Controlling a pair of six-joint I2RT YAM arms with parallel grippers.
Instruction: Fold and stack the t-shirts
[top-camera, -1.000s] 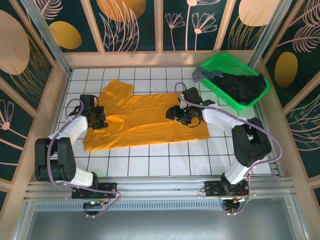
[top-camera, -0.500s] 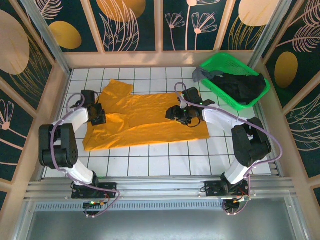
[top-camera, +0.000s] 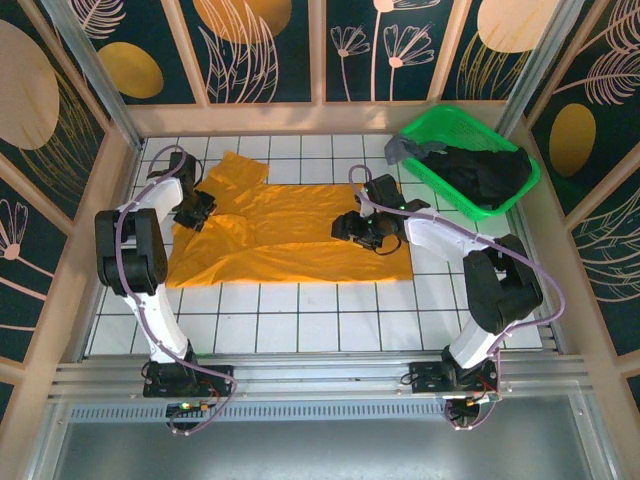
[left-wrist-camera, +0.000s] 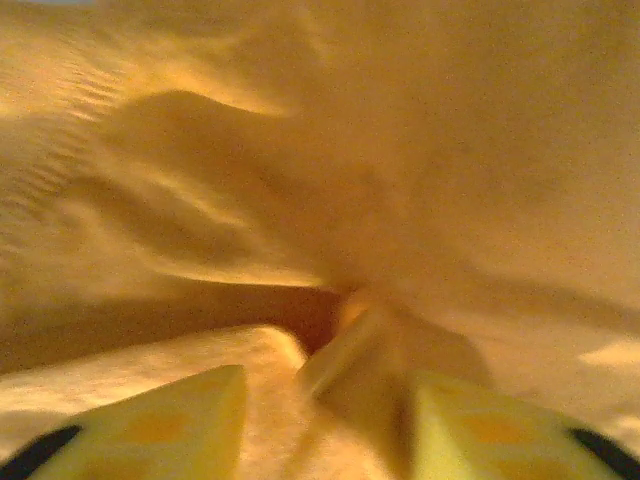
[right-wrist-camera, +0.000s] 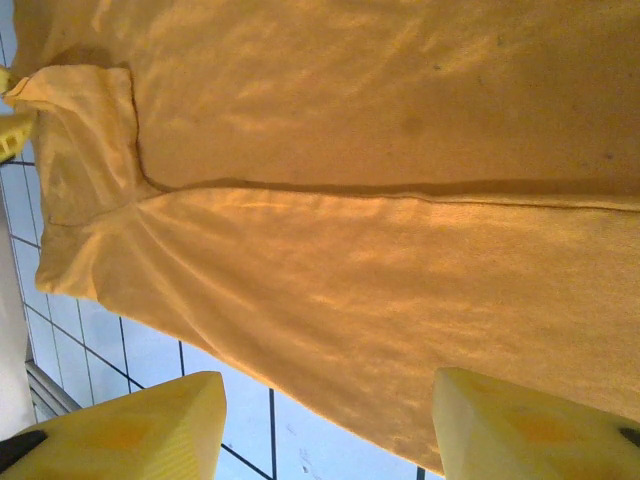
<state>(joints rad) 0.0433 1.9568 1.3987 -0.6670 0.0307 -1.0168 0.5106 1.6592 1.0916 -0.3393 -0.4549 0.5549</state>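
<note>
Left wrist: orange tee (left-wrist-camera: 400, 150) bunched btwn parted L fingers (left-wrist-camera: 150, 425); R fingers (right-wrist-camera: 130, 425) parted over it.

The mustard-orange t-shirt (top-camera: 290, 235) is showing plain, looking paler amber in the blurred left wrist view, perhaps from lighting. The basket (top-camera: 445, 184) is glowing bright green around a black t-shirt (top-camera: 490, 170) and a grey t-shirt (top-camera: 403, 150). The table (top-camera: 330, 320) is showing white tiles with dark lines. The walls (top-camera: 270, 60) are carrying gold leaves on dark teal.

t-shirt (top-camera: 290, 235) left of basket (top-camera: 447, 187)
</note>
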